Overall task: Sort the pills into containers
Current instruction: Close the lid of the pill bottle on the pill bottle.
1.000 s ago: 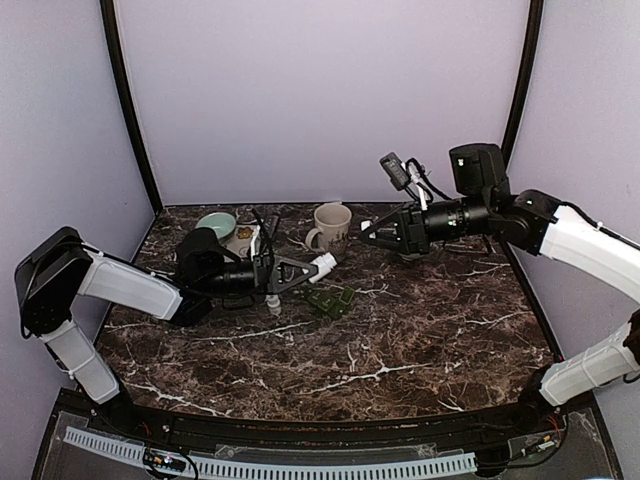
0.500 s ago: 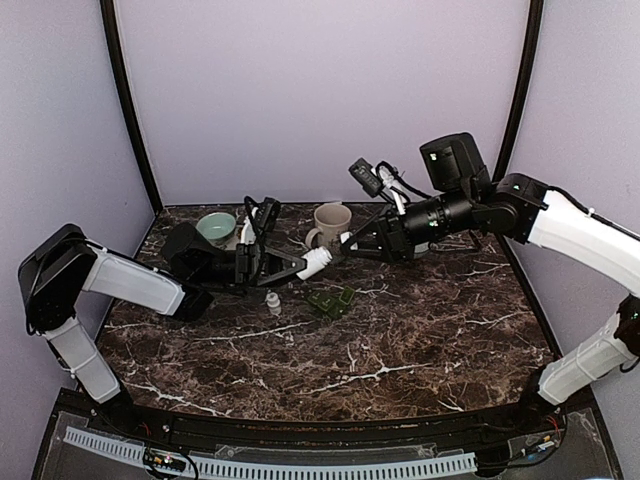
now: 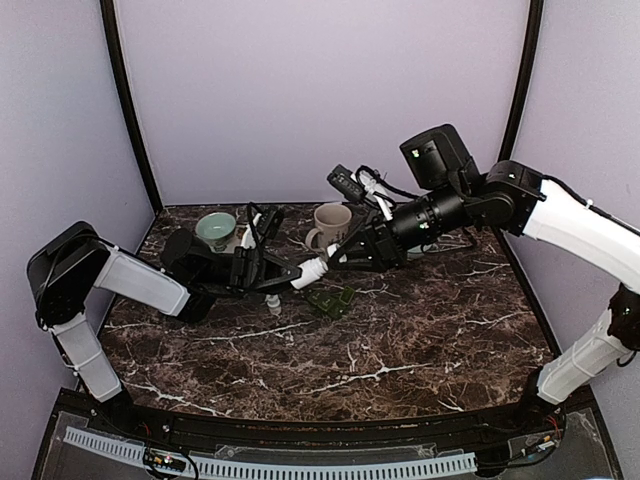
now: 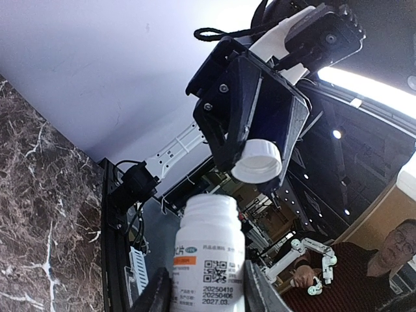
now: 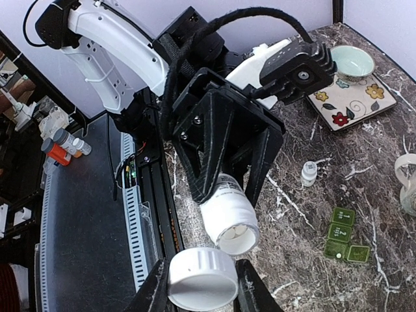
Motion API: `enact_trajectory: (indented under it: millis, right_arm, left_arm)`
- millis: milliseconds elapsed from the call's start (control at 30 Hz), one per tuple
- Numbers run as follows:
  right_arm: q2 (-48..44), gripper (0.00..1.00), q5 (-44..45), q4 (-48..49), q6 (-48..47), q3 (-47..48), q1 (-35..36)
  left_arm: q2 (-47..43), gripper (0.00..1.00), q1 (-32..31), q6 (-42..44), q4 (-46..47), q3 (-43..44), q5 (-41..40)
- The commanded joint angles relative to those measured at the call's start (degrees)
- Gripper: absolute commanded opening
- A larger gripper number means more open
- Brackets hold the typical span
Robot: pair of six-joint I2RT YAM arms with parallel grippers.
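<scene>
- Presently, the left gripper point(image 3: 292, 272) sits centre-left in the top view, its jaws partly closed around a white bottle point(image 3: 312, 269).
- The bottle lies almost level, clear of the table point(image 3: 400, 350), with its open mouth pointing right.
- In the left wrist view the bottle is at bottom centre, clamped between the two fingers point(image 4: 159, 296). Its label, with an orange band and a QR code, faces the camera.
- The right gripper point(image 3: 341, 251) is just right of the bottle's mouth, its jaws narrowed onto a white cap point(image 3: 331, 251).
- The cap is off the bottle and just beside the mouth. The wrist views show a gap between them.
- In the right wrist view the cap is at bottom centre and the bottle mouth just above it. The inside looks pale, and I cannot tell what is in it.
- A green pill box point(image 3: 331, 300) lies on the table just below the bottle, with one lid open. One compartment holds a pale speck, too small to identify.
- A small white vial point(image 3: 272, 302) stands upright just left of the pill box.
- A mug point(image 3: 331, 224) stands near the back, above centre of the frame.
- A teal bowl point(image 3: 216, 226) sits at the back left, at the corner of a flowered plate point(image 3: 243, 240). I cannot tell whether it is on the plate or beside it.
</scene>
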Motion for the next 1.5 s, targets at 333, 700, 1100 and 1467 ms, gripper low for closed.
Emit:
enact_trajectory:
  millis: [333,700,1100,1467]
  right_arm:
    - [1.9,0.16,-0.1,-2.0,-0.9,2.1,1.9]
    - [2.2,0.17,-0.4,0.0,-0.5,0.3,1.8]
    - [2.4,0.17,-0.6,2.3,0.3,-0.9,1.8]
    - [2.5,0.17,-0.6,3.6,0.6,-1.6,1.4]
  left_arm:
    - [0.4,0.11,0.5,-5.2,8.5,2.0,4.5]
    - [0.3,0.11,0.5,-6.6,8.8,3.3,5.7]
    - [0.0,0.11,0.4,-7.3,8.8,3.9,6.0]
    - [-0.4,0.11,0.4,-7.7,8.8,4.1,6.3]
